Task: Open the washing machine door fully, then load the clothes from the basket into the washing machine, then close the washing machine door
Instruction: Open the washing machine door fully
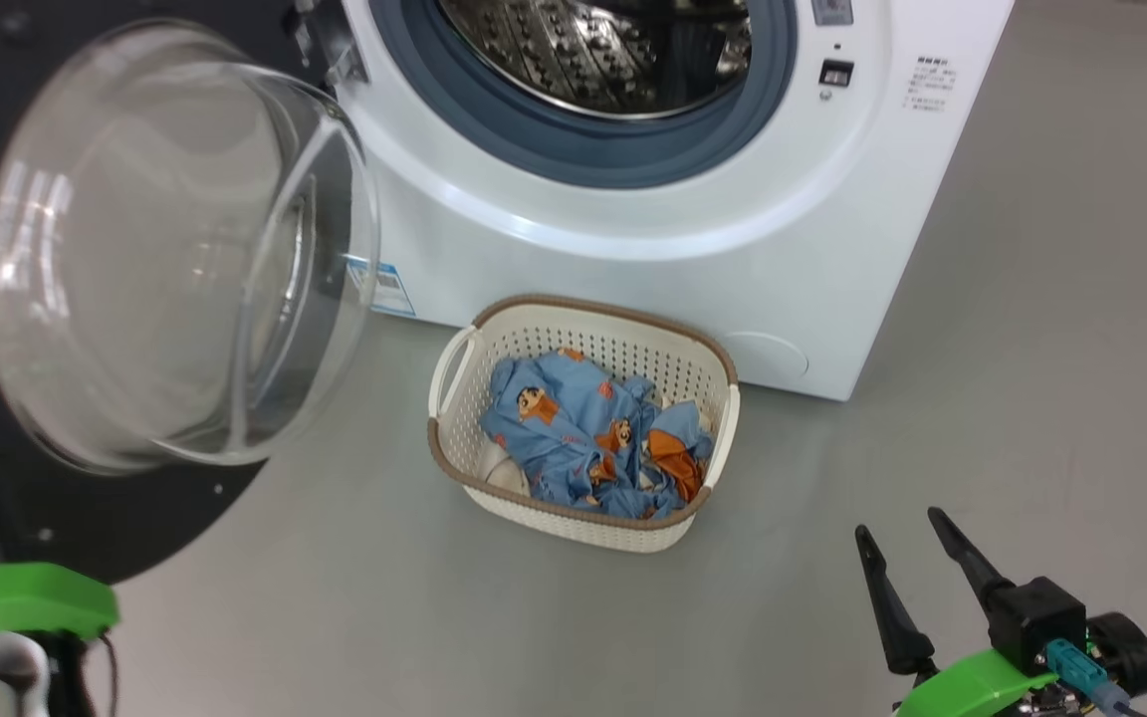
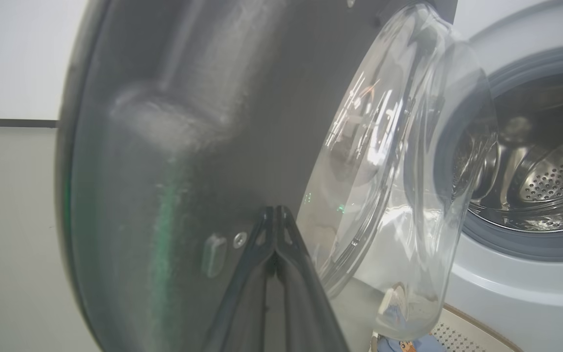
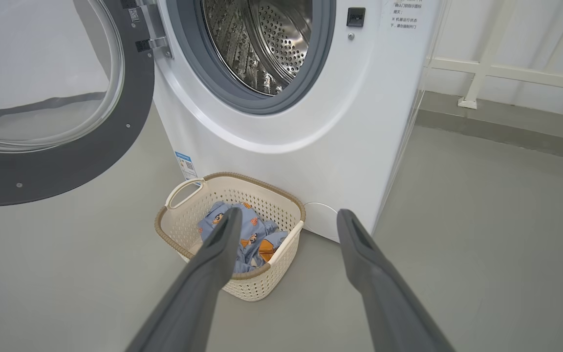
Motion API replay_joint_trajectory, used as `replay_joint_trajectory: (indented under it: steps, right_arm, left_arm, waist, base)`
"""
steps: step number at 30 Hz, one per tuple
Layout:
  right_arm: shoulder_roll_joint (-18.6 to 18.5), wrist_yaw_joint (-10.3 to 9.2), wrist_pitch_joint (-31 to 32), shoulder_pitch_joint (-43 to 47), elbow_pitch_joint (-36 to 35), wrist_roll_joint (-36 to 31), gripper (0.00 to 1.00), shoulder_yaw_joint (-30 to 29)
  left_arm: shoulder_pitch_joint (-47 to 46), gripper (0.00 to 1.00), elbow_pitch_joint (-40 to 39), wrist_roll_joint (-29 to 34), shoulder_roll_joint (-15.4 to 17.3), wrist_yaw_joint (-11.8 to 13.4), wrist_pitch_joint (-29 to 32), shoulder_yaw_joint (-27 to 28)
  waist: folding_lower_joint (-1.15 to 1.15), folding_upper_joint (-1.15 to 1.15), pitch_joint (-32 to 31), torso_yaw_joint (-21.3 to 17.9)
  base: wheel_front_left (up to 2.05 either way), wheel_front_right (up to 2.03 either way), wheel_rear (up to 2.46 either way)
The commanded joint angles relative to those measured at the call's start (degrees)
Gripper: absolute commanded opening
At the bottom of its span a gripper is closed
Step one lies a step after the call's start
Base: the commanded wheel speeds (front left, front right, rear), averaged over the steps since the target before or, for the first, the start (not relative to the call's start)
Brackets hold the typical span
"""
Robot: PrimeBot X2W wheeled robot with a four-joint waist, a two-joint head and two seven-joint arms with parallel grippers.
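The small garments of light blue cloth with orange-and-black cartoon figures [image 1: 588, 433], with an orange piece and a bit of cream-white among them, lie crumpled in a heap ahead of the right gripper [image 1: 898, 524] and a little to its left, well apart from its fingertips. They look soft, light and limp. They should bunch and drape when lifted, and several may come up tangled together. The best hold is probably a raised fold at the top of the heap, away from the walls.

The clothes sit in a small cream-white perforated plastic basket with a brown woven-look rim [image 1: 605, 344]. It is roughly half full, and it looks light enough to slide or be dragged up if cloth catches on it.

Just beyond the basket stands the big white front-loading washing machine [image 1: 653, 289]. What shows of its perforated steel drum [image 1: 613, 50] looks empty.

The large round door with a black rim and bulging clear glass bowl [image 1: 135, 269] is swung wide, far to the right gripper's left. It is stiff and hinged, and its glass is smooth.

The right gripper is released, its jaws spread and holding nothing. The left gripper [image 2: 275, 215] is clenched, its tips pointing at the door's dark inner face; whether they touch it I cannot tell.
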Motion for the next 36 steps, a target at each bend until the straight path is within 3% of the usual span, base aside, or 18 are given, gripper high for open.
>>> replay_joint_trajectory:
  steps: [1, 11, 26, 36]
  right_arm:
    - [-0.7, 0.09, 0.2, -2.4, -2.0, -0.6, 1.00, 1.6]
    - [-4.7, 0.09, 3.9, -3.1, -7.1, -1.2, 1.00, 1.4]
    - [-10.3, 0.09, 9.4, -2.0, -15.9, -1.2, 1.00, -0.7]
    - [-11.8, 0.09, 11.0, -1.6, -18.7, -1.0, 1.00, -1.5]
  left_arm:
    - [-3.1, 0.00, -0.6, -0.3, 3.7, 0.2, -0.4, 3.4]
    - [-10.2, 0.00, 4.2, -0.1, 7.1, -1.6, -0.4, 8.6]
    - [-19.4, 0.00, 9.4, 1.5, 8.4, -4.0, -0.4, 14.1]
    - [-23.0, 0.00, 12.5, 4.0, 9.1, -5.9, -0.4, 18.4]
  waist:
    - [0.00, 0.00, 1.6, -0.2]
    - [0.00, 0.00, 7.6, 0.3]
    - [0.00, 0.00, 16.4, 1.9]
    - [0.00, 0.00, 18.3, 2.2]
  base:
    - [0.00, 0.00, 0.00]
    - [0.00, 0.00, 0.00]
    - [0.00, 0.00, 0.00]
    - [0.00, 0.00, 0.00]
